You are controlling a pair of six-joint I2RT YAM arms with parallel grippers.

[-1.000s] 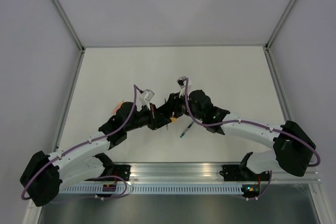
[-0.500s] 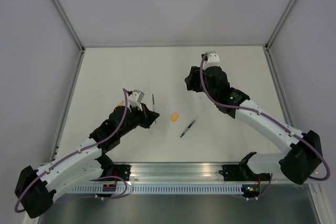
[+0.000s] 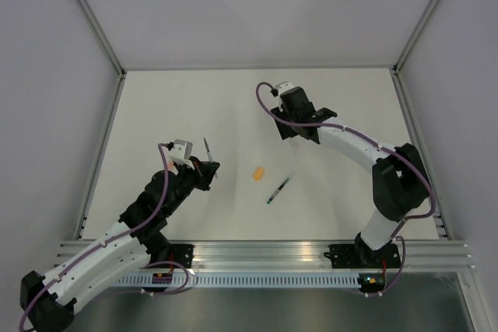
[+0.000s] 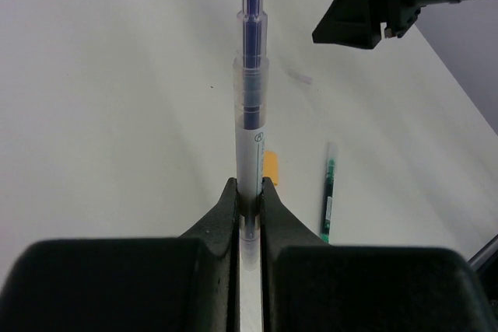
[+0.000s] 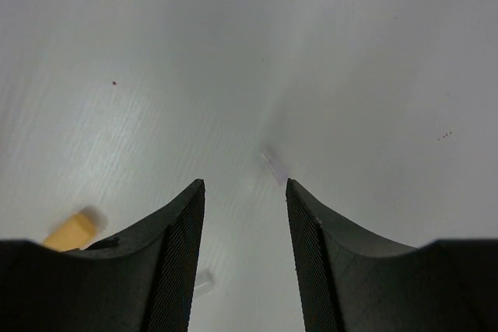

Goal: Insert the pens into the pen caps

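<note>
Tabletop: green pen, orange block, maybe two pale caps; left pincer gripping second pen; right pincer agape

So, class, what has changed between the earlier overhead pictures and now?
The left gripper and right gripper, together mid-table a second ago, have parted. The left drew back leftward, holding the blue-tipped pen. The right, open, swung farther out, over a pale cap. The orange block and green pen stayed put.

Clear glossy plastic pen, matt black left gripper, seemingly matt table.
</note>
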